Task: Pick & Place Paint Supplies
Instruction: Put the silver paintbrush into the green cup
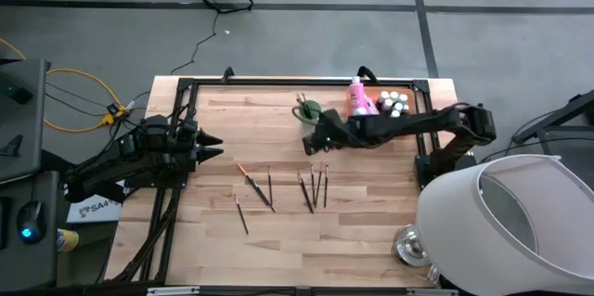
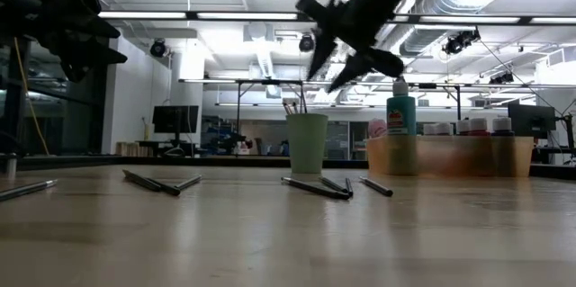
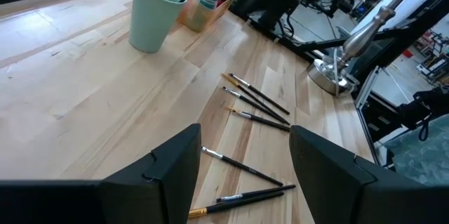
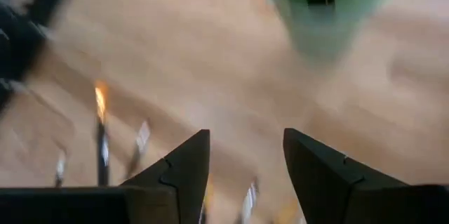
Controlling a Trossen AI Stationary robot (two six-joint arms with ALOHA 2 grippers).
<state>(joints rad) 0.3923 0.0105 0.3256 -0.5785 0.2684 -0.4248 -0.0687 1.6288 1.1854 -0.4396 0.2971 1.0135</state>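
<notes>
no label on the bottles reads clearly from my seat; the teal bottle (image 2: 401,112) and the pink bottle (image 1: 357,99) carry print too small to make out, and a white sticker by the left arm's base shows large letters starting with SA. my right gripper (image 1: 320,141) hangs in the air just beside the light green cup (image 1: 309,111), at about six o'clock from it in the high view, fingers spread with nothing between them. the cup holds a few brushes upright. the loose brushes (image 1: 310,190) lie flat on the table (image 1: 371,231), at six o'clock of that gripper, apart from it, with more toward seven o'clock. small pale-capped bottles (image 1: 394,103) sit in the orange tray (image 2: 450,156) at the cup's three o'clock. my left gripper (image 1: 210,146) waits at the table's nine o'clock edge, fingers spread, empty.
</notes>
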